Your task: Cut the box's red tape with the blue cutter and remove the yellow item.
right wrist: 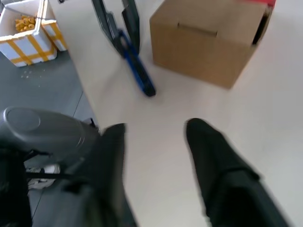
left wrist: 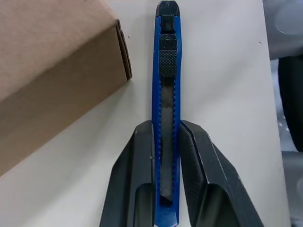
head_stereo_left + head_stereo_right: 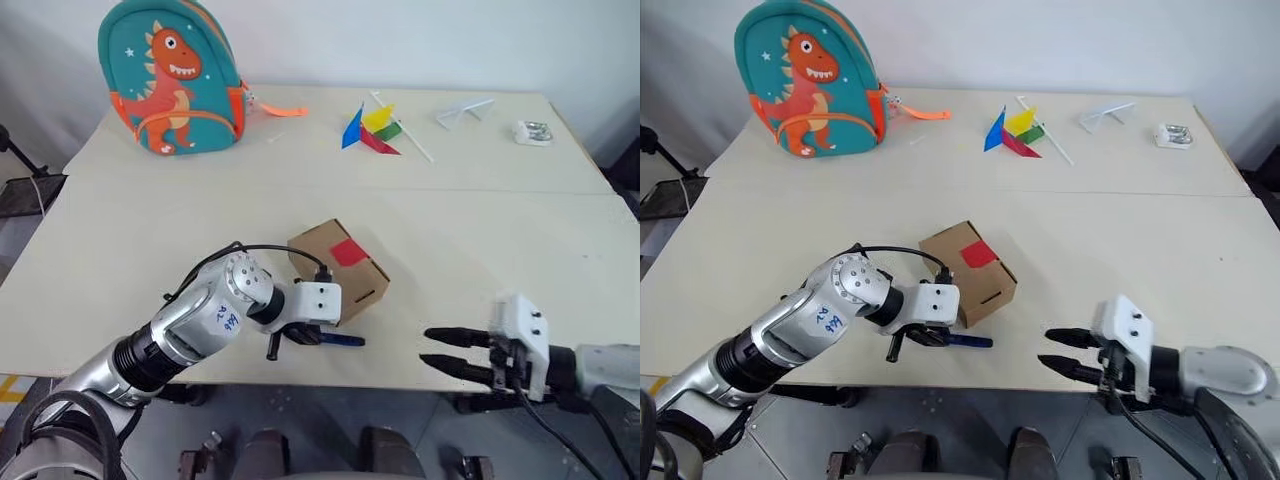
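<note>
Near the front edge of the counter (image 3: 120,250), about midway along it, sits the box (image 3: 338,268), a small brown cardboard carton turned at a slant to that edge, one corner pointing toward the robot. The red tape (image 3: 347,251) lies flat on its top face, near the top's right-hand edge. The box looks closed, with a tuck slot showing on its right front side.

Just in front of the box, the left pincer (image 3: 300,335) is closed on the blue cutter (image 3: 340,340), its two black fingers (image 2: 199,179) pressing the cutter's sides at the back half. The cutter is a slim blue stick with a black ribbed slider. Its long axis runs roughly along the front edge of the counter, and its free end points to the robot's right, lying low over the counter beside the box's nearest corner. Whether the tip touches the counter cannot be told; it is apart from the box.

Toward the front right corner, the right pincer (image 3: 440,352) hovers at the front edge, well apart from the box, its fingers pointing left toward the cutter and box. The fingers stand parted with a clear gap and nothing between them.

Along the back edge stand a dinosaur backpack (image 3: 170,75) at the left, a coloured pinwheel (image 3: 372,130) near the middle and a few small items toward the right.
</note>
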Robot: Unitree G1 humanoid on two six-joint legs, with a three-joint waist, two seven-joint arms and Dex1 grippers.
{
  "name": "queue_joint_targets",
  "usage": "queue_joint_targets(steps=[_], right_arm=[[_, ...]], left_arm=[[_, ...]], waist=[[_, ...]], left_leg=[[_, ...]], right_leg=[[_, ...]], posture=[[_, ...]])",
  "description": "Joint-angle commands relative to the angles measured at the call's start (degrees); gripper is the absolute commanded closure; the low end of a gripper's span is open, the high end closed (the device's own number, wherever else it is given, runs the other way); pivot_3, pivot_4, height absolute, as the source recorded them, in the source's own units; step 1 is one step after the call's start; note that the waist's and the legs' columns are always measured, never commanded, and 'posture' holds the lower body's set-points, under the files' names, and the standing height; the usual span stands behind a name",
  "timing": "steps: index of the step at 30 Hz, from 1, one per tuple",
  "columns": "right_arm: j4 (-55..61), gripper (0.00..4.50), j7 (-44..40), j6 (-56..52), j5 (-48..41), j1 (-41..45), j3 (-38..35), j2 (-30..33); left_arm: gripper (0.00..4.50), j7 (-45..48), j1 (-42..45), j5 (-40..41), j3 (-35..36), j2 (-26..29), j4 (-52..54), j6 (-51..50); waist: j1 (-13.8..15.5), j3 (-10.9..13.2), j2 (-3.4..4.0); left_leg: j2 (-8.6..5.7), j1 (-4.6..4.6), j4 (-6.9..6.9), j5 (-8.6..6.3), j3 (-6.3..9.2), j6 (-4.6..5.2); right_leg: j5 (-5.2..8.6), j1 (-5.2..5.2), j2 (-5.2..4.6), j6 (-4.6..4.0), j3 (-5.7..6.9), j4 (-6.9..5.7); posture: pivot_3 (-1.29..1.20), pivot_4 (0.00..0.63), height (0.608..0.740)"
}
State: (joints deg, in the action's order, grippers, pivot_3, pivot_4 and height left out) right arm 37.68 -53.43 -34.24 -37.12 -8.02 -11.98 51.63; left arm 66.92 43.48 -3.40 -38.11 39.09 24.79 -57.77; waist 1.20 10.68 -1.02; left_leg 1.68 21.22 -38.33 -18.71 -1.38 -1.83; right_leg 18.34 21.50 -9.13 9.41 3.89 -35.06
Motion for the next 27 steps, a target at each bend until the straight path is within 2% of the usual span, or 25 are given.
queue_joint_targets(steps=[1, 3, 9, 16, 27], right_arm=[[0.56, 3.98, 1.65, -1.45, 0.63, 4.57, 5.54, -1.31], [-0.17, 4.45, 3.23, -2.53, 1.54, 8.03, 9.07, -2.78], [-2.65, 4.45, 6.52, -5.56, 5.09, 15.42, 17.38, -6.45], [-7.07, 4.45, 6.6, -6.7, 9.79, 20.83, 24.53, -8.3], [-8.71, 4.45, 5.59, -7.54, 11.61, 22.75, 27.8, -10.01]], left_arm=[[4.09, -1.68, 0.16, -0.13, -3.76, -0.07, 1.84, -5.01], [4.09, -2.88, 0.44, 0.01, -4.63, -0.35, 2.56, -6.67], [4.09, -5.19, 1.11, 0.97, -6.36, -0.45, 3.65, -8.79], [4.09, -5.95, 1.81, 1.89, -7.29, 0.41, 3.55, -8.37], [4.09, -7.1, 2.7, 3.22, -7.44, 0.68, 3.81, -8.72]], waist=[[0.23, 0.0, 0.0], [0.29, 0.0, -0.01], [0.42, 0.0, -0.01], [0.3, 0.0, -0.01], [0.35, 0.0, -0.01]], left_leg=[[0.0, 0.01, 0.01, 0.0, 0.0, 0.0], [-0.01, 0.04, -0.02, 0.0, 0.0, -0.01], [-0.01, 0.05, -0.15, 0.0, 0.01, -0.01], [-0.01, 0.05, -0.19, 0.0, 0.01, 0.0], [-0.01, 0.08, -0.29, -0.01, 0.01, 0.01]], right_leg=[[0.0, 0.01, 0.0, 0.0, 0.0, 0.02], [0.0, 0.01, 0.0, 0.0, 0.0, 0.04], [0.0, -0.02, 0.0, 0.0, -0.01, -0.02], [0.0, -0.01, 0.0, 0.0, -0.01, -0.05], [0.0, -0.01, 0.0, 0.0, -0.02, -0.09]], posture=[[0.0, 0.15, 0.74], [0.0, 0.15, 0.74], [0.0, 0.15, 0.74], [0.0, 0.15, 0.74], [0.0, 0.15, 0.74]])
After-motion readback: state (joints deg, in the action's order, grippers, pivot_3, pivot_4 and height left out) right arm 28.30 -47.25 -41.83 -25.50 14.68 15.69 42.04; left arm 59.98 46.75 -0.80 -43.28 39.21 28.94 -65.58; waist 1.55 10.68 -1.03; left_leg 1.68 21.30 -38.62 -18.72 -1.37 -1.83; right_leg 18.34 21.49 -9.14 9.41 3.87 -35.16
